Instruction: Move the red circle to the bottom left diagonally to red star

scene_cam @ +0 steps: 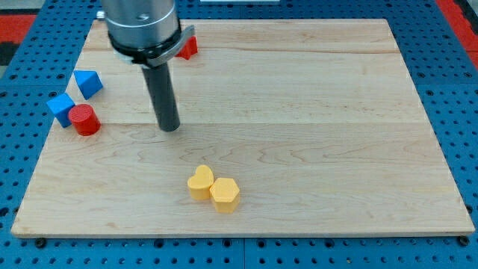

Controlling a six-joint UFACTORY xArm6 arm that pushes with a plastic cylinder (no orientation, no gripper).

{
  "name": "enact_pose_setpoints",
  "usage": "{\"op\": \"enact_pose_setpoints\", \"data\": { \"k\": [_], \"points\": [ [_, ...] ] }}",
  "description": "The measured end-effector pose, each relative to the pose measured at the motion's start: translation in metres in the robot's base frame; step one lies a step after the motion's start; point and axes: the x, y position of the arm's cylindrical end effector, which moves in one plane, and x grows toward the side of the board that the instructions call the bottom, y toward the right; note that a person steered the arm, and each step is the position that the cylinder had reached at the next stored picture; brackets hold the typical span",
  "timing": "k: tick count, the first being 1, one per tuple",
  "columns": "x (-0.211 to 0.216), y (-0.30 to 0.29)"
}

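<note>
Red circle (85, 119) sits near the board's left edge, off to the view's left of my tip (170, 128) and at about the same height in the view. There is bare wood between them, so my tip is not touching it. It holds nothing; it is just a plain dark rod that can only push.

The red circle is a short round block, bright red, standing flat. A blue block (60, 107) touches it on its upper left side, and a second blue block (88, 83) sits just above those two.

The red star (187, 48) is near the top of the board, partly hidden behind the arm, so I can only see a bit of it.

I think the circle must go right and a little up. So my tip should get around to its left side first.

Two yellow blocks (213, 187) sit touching each other lower down, well away.
</note>
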Motion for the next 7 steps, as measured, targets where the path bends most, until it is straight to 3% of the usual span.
{"op": "enact_pose_setpoints", "data": {
  "k": [2,3,4,5,7],
  "points": [
    [0.042,-0.088],
    [0.039,-0.143],
    [0.017,-0.163],
    [0.0,-0.15],
    [-0.039,-0.06]
  ]
}}
